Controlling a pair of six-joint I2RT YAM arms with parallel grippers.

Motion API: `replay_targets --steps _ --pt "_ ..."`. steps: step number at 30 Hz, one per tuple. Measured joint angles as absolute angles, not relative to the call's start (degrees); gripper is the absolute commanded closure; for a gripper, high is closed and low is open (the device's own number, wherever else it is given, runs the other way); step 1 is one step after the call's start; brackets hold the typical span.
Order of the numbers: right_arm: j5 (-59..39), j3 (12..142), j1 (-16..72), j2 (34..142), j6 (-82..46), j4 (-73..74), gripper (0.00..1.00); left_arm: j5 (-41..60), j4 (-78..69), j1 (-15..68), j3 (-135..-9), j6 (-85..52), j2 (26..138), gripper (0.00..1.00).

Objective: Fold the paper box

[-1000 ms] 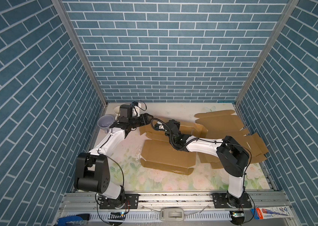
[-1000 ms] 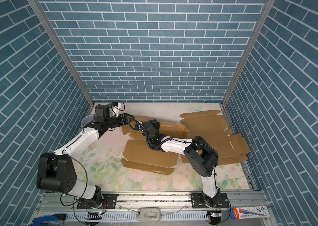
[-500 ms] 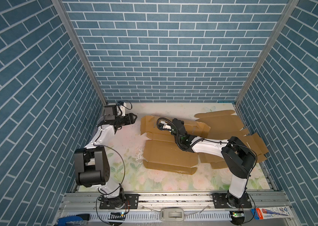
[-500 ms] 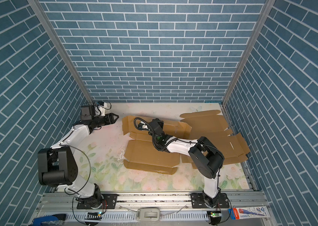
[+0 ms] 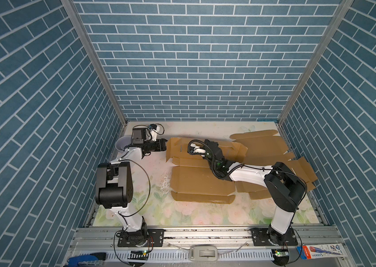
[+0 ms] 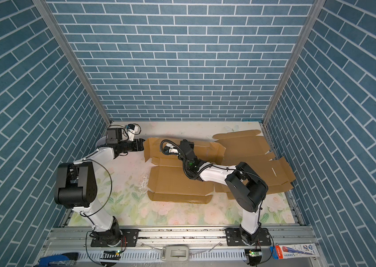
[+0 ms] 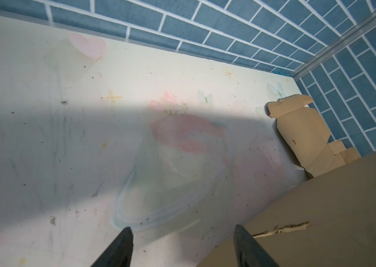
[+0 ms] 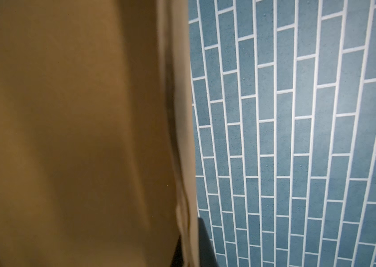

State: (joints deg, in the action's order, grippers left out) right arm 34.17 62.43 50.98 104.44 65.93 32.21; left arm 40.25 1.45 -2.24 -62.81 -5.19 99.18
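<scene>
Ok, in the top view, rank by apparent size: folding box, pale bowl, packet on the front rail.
1. paper box
2. packet
3. pale bowl, half hidden behind the left arm, so that last ranking is unsure.

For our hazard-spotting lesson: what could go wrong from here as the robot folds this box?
1. The right tool pinches the thin edge of the raised panel of the brown cardboard box; it may slip free.
2. The open left tool sits beside that panel, which shows a tear; a push could rip it further.
</scene>
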Motion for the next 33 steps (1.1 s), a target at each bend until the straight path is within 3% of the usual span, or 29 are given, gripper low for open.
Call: replay_targets --steps 10,20,27,33 --pt "34.02 62.39 50.98 104.44 66.32 32.18 1.0 38.92 -0.43 2.28 -50.98 -6.46 88.53 0.34" --pt "34.48 62.39 51.44 104.44 66.48 31.97 1.0 31.88 -2.85 7.75 -45.78 -8.32 85.19 0.28" --pt "34.48 62.39 51.59 104.44 66.48 31.86 1.0 31.94 -3.42 7.81 -45.67 -7.05 84.68 0.33" --pt "34.44 62.39 51.62 104.22 66.43 30.96 1.0 31.94 -6.79 8.78 -45.19 -6.61 86.13 0.3"
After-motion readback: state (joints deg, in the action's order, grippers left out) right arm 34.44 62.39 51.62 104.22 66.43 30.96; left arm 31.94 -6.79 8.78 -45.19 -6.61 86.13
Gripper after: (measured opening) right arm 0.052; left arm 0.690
